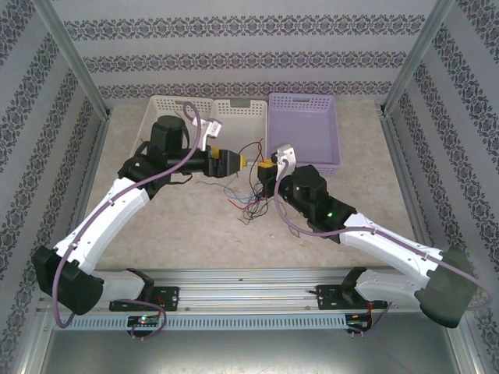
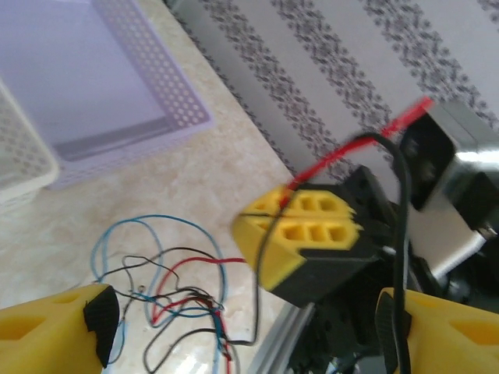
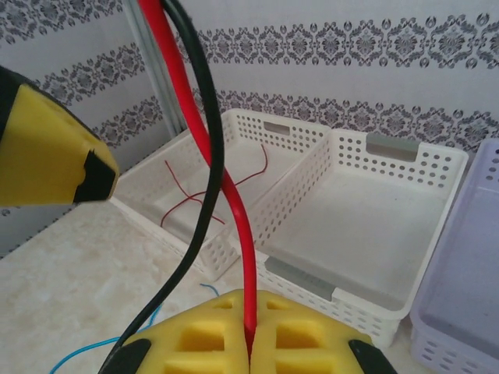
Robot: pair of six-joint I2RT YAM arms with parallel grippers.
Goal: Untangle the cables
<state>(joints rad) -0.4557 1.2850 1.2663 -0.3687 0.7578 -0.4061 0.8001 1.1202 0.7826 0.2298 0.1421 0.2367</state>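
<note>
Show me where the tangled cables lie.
In the top view the cables lie mid-table, just on the near side of the left gripper and right gripper, in front of the white baskets.

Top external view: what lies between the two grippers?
The red cable and the black cable cross the short gap between the left gripper and the right gripper, seen in the top external view; the right wrist view shows the red one pinched.

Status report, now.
Right tool shut on red cable. Left tool open. Tangle loose on table; black cable crossing the red.
</note>
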